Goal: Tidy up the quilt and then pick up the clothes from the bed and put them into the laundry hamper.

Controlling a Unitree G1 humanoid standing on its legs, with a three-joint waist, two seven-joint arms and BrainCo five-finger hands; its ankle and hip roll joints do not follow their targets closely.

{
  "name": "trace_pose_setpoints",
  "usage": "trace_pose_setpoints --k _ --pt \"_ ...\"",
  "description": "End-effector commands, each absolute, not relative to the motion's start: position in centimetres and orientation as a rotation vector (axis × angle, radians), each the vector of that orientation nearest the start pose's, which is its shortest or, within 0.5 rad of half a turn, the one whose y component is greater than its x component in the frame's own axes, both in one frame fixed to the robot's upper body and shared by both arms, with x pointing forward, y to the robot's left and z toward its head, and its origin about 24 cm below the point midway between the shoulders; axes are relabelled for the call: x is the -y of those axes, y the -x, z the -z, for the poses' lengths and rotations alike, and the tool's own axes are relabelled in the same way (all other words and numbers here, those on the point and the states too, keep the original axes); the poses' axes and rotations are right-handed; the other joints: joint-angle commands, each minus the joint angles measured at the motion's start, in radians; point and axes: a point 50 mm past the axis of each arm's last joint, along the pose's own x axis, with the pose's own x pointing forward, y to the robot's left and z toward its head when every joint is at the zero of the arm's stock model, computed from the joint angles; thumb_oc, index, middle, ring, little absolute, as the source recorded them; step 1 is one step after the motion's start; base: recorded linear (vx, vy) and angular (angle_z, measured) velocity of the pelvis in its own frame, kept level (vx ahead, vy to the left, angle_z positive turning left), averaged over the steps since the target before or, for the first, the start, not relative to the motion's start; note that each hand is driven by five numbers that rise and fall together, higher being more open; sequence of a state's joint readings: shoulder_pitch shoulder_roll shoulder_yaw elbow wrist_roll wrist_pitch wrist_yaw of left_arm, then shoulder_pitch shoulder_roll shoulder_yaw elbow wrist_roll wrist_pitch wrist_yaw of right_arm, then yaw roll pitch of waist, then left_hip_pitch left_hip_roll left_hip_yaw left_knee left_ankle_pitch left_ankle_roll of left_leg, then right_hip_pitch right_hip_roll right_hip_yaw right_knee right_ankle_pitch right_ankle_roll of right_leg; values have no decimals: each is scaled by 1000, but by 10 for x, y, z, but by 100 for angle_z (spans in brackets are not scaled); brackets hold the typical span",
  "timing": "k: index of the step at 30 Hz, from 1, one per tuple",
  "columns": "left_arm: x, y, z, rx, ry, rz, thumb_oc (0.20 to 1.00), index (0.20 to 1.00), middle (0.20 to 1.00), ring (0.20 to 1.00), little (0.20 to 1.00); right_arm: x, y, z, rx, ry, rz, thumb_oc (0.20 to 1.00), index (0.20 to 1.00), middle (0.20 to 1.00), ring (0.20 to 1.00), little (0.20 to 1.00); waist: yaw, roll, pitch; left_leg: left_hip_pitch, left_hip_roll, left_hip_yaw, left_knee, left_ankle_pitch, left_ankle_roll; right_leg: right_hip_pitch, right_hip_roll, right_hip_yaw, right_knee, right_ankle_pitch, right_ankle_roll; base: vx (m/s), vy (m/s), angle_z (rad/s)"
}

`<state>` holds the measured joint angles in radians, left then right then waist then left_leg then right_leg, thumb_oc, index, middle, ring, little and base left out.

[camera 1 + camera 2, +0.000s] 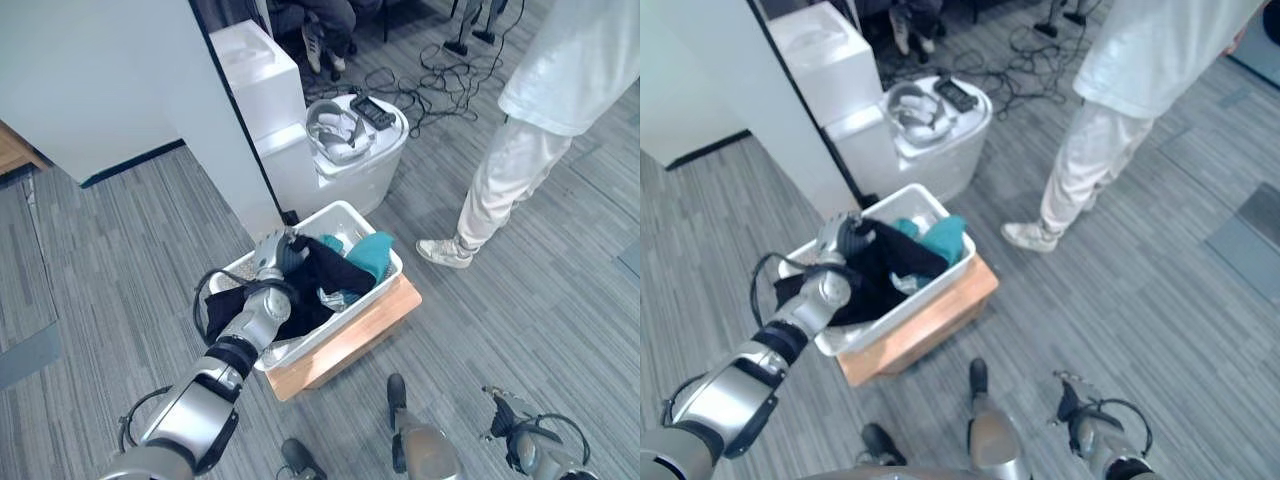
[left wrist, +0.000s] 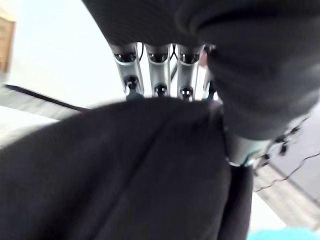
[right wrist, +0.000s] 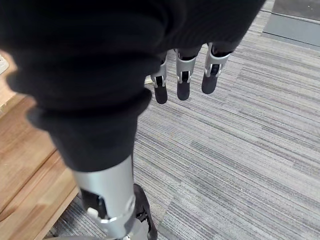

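The left hand's fingers (image 2: 159, 75) point nearly level at dark cloth, their tips pressed against it or tucked behind its fold; whether they grip it I cannot tell. The left hand (image 1: 275, 262) sits over the white hamper (image 1: 378, 290), which stands on a wooden stand (image 1: 355, 340). The black garment (image 1: 315, 285) lies in the hamper just below those fingers, with teal clothes (image 1: 365, 255) beside it. Clothes seem delivered; release and withdrawal look like what is left. The right hand (image 3: 182, 75) hangs low over the floor, fingers relaxed, holding nothing. A person (image 1: 530, 130) stands nearby.
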<state>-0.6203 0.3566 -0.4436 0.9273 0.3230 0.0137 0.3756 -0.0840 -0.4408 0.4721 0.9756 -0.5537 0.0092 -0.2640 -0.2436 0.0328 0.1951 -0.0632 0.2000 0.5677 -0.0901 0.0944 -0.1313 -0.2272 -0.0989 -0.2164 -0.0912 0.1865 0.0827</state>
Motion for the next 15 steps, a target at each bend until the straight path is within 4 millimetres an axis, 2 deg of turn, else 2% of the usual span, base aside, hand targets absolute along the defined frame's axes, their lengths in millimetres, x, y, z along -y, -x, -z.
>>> trace_pose_setpoints --k 1,2,6,7,8,9,10,11,12,13,14,15 --pt "-201 -375 -78 -28 -947 -206 1000 1000 1000 1000 1000 263 -189 105 -736 1240 -179 1000 1000 1000 1000 1000 12 5 77 34 10 -9 3 -25 -48 114 -50 -30 5 -174 128 38 -29 2" --pt "-205 -370 -71 -54 -875 -247 1000 1000 1000 1000 1000 263 -183 109 -761 1221 -176 1000 1000 1000 1000 1000 24 3 74 44 13 -14 3 -26 -49 130 -52 -42 5 -177 125 0 0 0" --pt "-218 -357 -64 -39 -813 -303 1000 1000 1000 1000 1000 265 -168 117 -814 1193 -181 1000 1000 1000 1000 1000 48 1 62 68 16 -34 3 -29 -50 173 -53 -69 6 -189 116 49 -39 7" --pt "-224 -352 -63 -28 -808 -312 1000 1000 1000 1000 1000 265 -165 118 -828 1181 -179 1000 1000 1000 1000 1000 58 1 57 78 16 -38 3 -32 -50 189 -53 -76 6 -192 114 96 -31 19" --pt "-243 -339 -59 -26 -780 -357 1000 1000 1000 1000 1000 265 -157 122 -863 1144 -176 1000 1000 1000 1000 1000 79 -2 43 104 17 -48 3 -39 -50 224 -49 -90 6 -200 110 73 -20 22" --pt "-243 -339 -59 -28 -780 -357 1000 1000 1000 1000 1000 265 -157 122 -864 1144 -178 1000 1000 1000 1000 1000 78 -3 43 106 17 -48 3 -39 -51 226 -49 -91 6 -200 111 73 -11 30" --pt "-253 -329 -52 -47 -753 -390 1000 1000 1000 1000 1000 264 -153 125 -889 1123 -174 1000 1000 1000 1000 1000 94 -4 36 117 16 -55 3 -43 -50 243 -47 -98 6 -204 109 38 -8 35" --pt "-258 -323 -46 -71 -733 -403 1000 1000 1000 1000 1000 263 -150 127 -904 1111 -178 1000 1000 1000 1000 1000 99 -7 30 125 15 -58 3 -46 -49 255 -46 -103 6 -206 107 84 -19 42" --pt "-273 -303 -27 -149 -685 -423 1000 1000 1000 1000 1000 261 -145 131 -938 1097 -195 1000 1000 1000 1000 1000 125 -13 14 146 14 -73 3 -54 -47 286 -41 -115 5 -214 103 72 -11 29" --pt "-279 -292 -16 -197 -693 -409 1000 1000 1000 1000 1000 260 -144 132 -946 1092 -204 1000 1000 1000 1000 1000 137 -16 8 153 13 -79 3 -57 -46 297 -40 -119 5 -217 102 58 -4 21" --pt "-280 -291 -16 -200 -694 -409 1000 1000 1000 1000 1000 260 -144 132 -947 1092 -206 1000 1000 1000 1000 1000 135 -16 7 154 13 -80 3 -57 -46 298 -40 -119 5 -217 102 37 25 35" --pt "-292 -262 14 -343 -690 -377 1000 1000 1000 1000 1000 257 -145 133 -958 1070 -231 1000 1000 1000 1000 1000 161 -23 -7 169 11 -94 3 -63 -42 320 -38 -132 5 -222 100 33 34 38"
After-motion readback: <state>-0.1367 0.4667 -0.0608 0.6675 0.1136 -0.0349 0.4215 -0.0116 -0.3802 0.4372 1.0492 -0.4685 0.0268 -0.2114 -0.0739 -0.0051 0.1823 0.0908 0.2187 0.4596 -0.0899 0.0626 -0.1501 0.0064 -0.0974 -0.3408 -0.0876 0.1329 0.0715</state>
